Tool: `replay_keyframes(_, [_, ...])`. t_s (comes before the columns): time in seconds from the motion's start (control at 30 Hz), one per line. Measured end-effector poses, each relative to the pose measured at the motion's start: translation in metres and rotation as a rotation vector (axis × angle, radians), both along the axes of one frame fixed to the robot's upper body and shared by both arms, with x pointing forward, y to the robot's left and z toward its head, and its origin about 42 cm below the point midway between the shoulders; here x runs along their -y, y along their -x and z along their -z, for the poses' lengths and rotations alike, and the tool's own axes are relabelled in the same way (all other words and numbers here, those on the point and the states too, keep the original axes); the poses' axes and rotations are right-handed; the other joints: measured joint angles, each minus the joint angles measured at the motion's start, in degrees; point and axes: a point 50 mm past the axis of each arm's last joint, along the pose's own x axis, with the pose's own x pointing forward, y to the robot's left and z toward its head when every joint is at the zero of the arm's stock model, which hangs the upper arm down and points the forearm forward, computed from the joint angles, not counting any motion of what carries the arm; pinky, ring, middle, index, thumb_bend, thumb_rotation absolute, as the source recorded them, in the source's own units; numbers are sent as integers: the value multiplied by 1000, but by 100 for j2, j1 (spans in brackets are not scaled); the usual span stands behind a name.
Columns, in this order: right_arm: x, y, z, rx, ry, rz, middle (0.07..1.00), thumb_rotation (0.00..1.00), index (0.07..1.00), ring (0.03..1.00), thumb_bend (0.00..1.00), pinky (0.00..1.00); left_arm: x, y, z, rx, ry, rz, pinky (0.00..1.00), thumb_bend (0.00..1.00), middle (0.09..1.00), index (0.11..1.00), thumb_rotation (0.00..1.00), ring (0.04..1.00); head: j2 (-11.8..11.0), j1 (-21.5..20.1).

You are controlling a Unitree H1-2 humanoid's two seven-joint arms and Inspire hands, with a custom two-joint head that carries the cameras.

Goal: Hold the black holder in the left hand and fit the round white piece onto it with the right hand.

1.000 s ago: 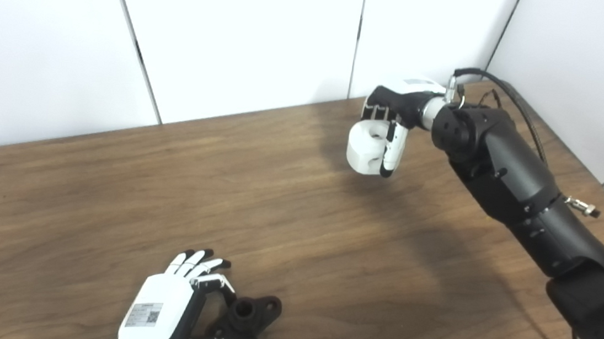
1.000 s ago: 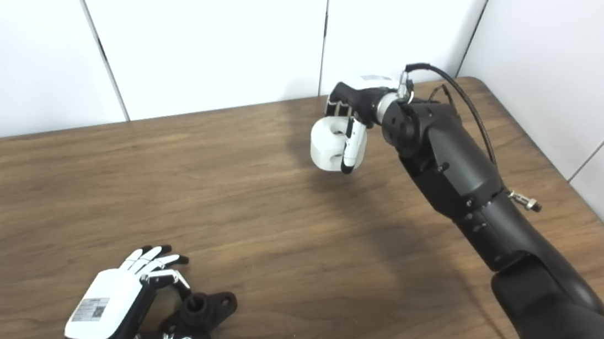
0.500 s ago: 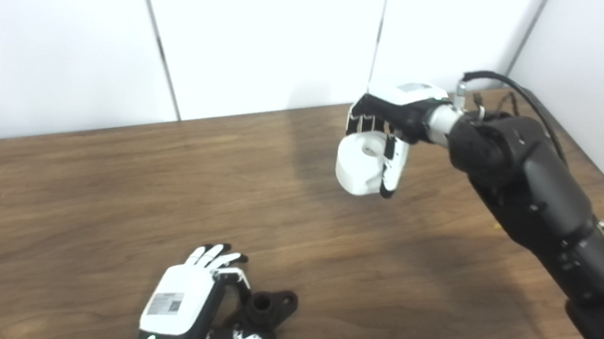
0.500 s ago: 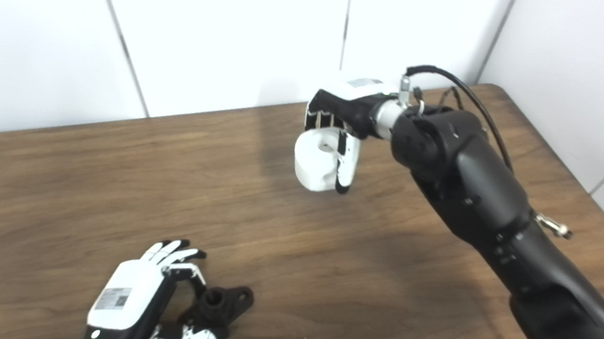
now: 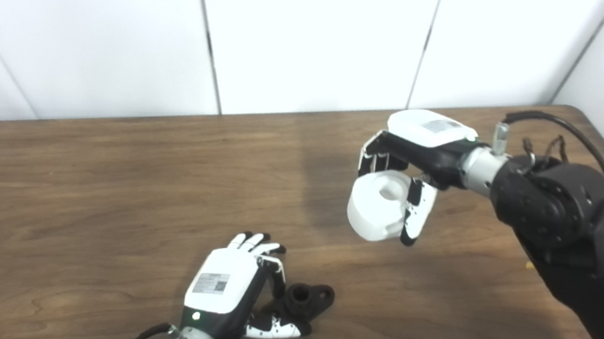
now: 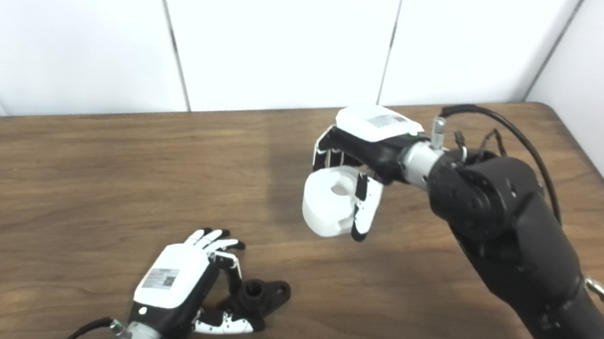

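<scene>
Black holder point(image 5: 305, 298): lay low on the bench point(image 5: 112, 184), at 7 o'clock from the white piece.
Left hand point(image 5: 226, 289): fingers curled around it, to steady it.
Round white piece point(image 5: 379, 205): hung in the air, hole up.
Right hand point(image 5: 419, 158): fingers wrapped tight on it from above, ready to carry.

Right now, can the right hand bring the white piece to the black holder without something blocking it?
Probably yes. The right hand holds the round white piece above bare table, and the black holder in the left hand has its socket uncovered.
</scene>
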Motion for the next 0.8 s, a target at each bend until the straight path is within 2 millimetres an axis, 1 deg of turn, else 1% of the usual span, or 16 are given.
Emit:
replay_keyframes(0.1, [-13, 11, 4, -24, -29, -41, 464, 0, 484, 497, 519, 876, 4, -1, -1, 5, -5, 4, 939, 519, 806, 491, 72, 897, 70, 35])
replay_keyframes(0.2, [-23, 19, 9, -52, -61, -77, 464, 0, 485, 494, 520, 893, 9, -3, -2, 3, -6, 8, 938, 519, 803, 491, 72, 895, 141, 70])
replay_keyframes(0.27, [-26, 25, 12, -66, -70, -94, 461, 0, 498, 475, 520, 872, 10, -4, -2, 2, -6, 6, 935, 520, 800, 490, 72, 890, 167, 70])
replay_keyframes(0.3, [-27, 26, 13, -70, -71, -99, 459, 0, 501, 473, 520, 879, 11, -4, -3, 3, -7, 6, 935, 520, 800, 490, 72, 890, 176, 70])
replay_keyframes(0.47, [-30, 31, 24, -109, -71, -102, 455, 0, 505, 487, 519, 946, 13, -6, -4, 3, -20, 3, 942, 519, 803, 491, 74, 893, 246, 0])
replay_keyframes(0.63, [-42, 34, 30, -117, -80, -118, 459, 0, 510, 475, 519, 925, 15, -7, -5, 1, -25, 7, 933, 520, 801, 491, 74, 891, 308, -52])
replay_keyframes(0.8, [-48, 35, 32, -113, -81, -127, 457, 0, 520, 465, 519, 917, 15, -8, -5, 1, -26, 9, 931, 520, 802, 490, 73, 889, 334, -61])
